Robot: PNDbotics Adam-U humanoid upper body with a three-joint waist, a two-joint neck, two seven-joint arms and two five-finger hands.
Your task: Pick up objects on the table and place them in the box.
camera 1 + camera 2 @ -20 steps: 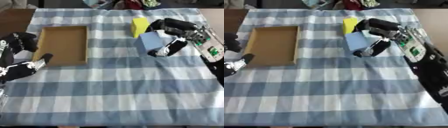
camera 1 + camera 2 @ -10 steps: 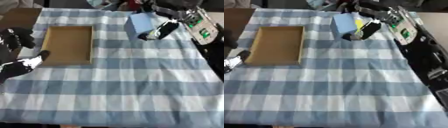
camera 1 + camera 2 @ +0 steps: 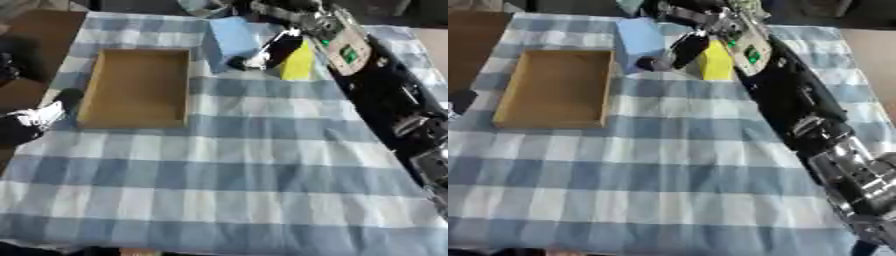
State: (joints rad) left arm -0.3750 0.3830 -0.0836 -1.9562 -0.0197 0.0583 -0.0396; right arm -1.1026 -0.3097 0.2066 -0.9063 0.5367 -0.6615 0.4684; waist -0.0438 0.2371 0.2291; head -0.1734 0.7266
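A light blue block (image 3: 233, 38) hangs above the checked cloth, just right of the box's far corner. My right hand (image 3: 273, 47) is shut on it, thumb curled under its right side, the arm stretching in from the lower right. An open brown box (image 3: 138, 87) lies on the left of the table with nothing in it. A yellow block (image 3: 298, 62) stands on the cloth behind my right hand, partly hidden by it. My left hand (image 3: 35, 117) is held up at the left edge, beside the box's near corner; its fingers are not clear.
The blue-and-white checked cloth (image 3: 245, 170) covers the table; its near edge runs along the bottom. Dark and coloured things (image 3: 636, 6) lie beyond the far edge. Bare brown table (image 3: 35, 30) shows at the far left.
My right hand has carried the blue block left, towards the box, leaving the yellow block behind. The camera has also shifted slightly, so the whole scene sits a little differently.
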